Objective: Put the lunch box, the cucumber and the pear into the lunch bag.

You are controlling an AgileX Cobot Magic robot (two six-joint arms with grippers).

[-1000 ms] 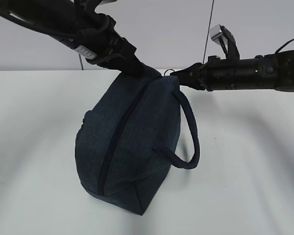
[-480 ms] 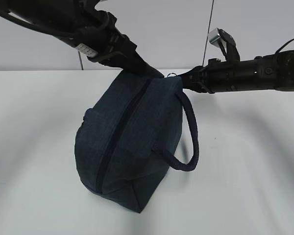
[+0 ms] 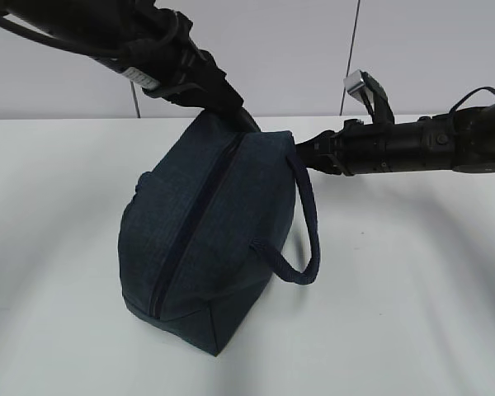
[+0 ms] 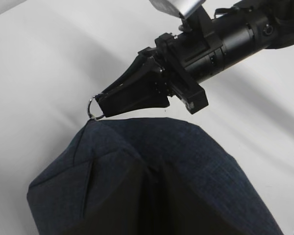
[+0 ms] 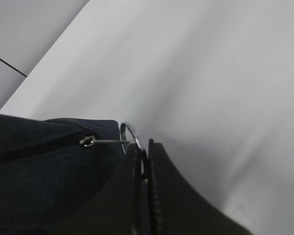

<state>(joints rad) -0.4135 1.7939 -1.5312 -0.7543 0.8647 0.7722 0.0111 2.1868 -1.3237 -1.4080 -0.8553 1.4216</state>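
The dark navy lunch bag point(image 3: 210, 239) stands tilted on the white table, its zipper point(image 3: 194, 223) closed along the top. My left gripper point(image 3: 246, 122) comes from the upper left and is shut on the bag's far top end; in the left wrist view point(image 4: 154, 178) its dark fingers pinch a fold of fabric. My right gripper point(image 3: 301, 150) is shut on the silver ring pull point(image 5: 132, 137), also seen in the left wrist view point(image 4: 94, 108). The bag fills the lower part of that view point(image 4: 206, 166). The lunch box, cucumber and pear are out of view.
The bag's padded loop handle point(image 3: 309, 223) hangs on its right side. The white table point(image 3: 412, 289) stretches around the bag, with a pale wall point(image 3: 297, 49) behind it.
The bag has swung and shifted left, its lower end moving toward the front left. My right gripper has dropped a little with the ring pull. My left arm has stayed on the bag's top.
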